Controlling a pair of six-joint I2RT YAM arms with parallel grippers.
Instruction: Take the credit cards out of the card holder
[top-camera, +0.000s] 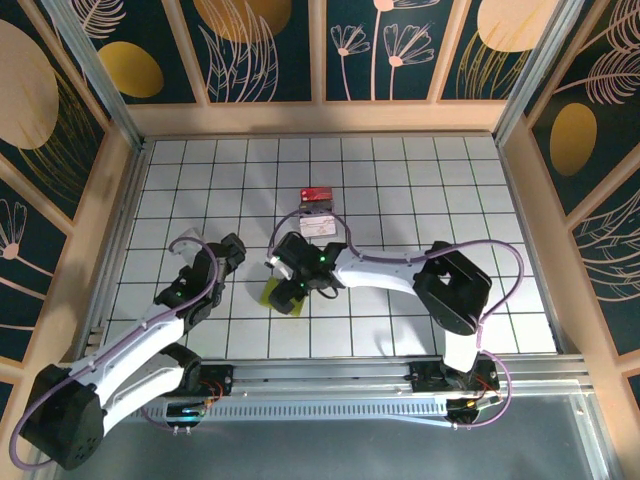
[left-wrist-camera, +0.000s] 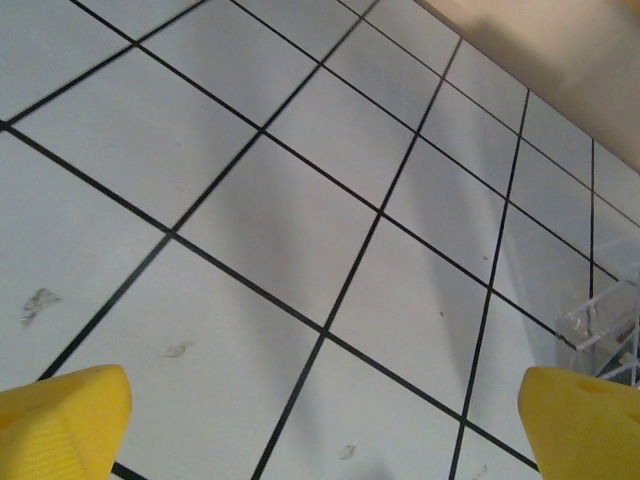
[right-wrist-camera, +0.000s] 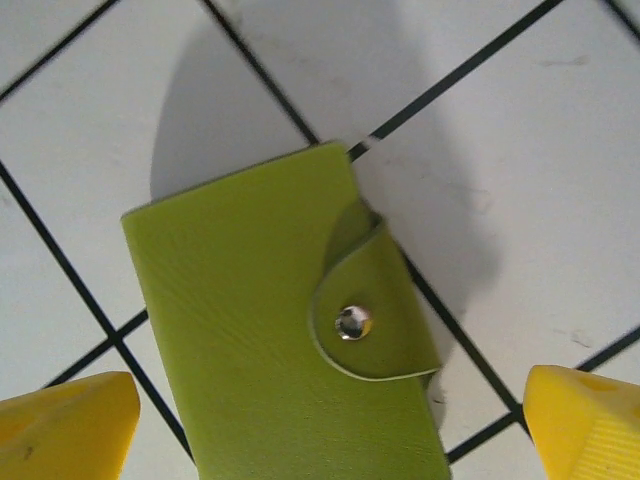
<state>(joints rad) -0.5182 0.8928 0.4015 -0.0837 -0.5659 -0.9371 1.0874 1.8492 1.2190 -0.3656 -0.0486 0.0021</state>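
Holder (right-wrist-camera: 250, 300) flat on table (top-camera: 450, 180), near the middle, closed. Flap (right-wrist-camera: 375, 310) folded over front, metal snap (right-wrist-camera: 352, 322) fastened. Right tool (right-wrist-camera: 325, 425) directly above holder, released, spread wide. Yellow fingertips (right-wrist-camera: 70, 425) flank holder, one each side, clear of its edges. Small white box (top-camera: 318, 212) with red top just beyond, toward far wall. Left tool (left-wrist-camera: 320, 425) also released, holding nothing, over bare tiles left of holder.
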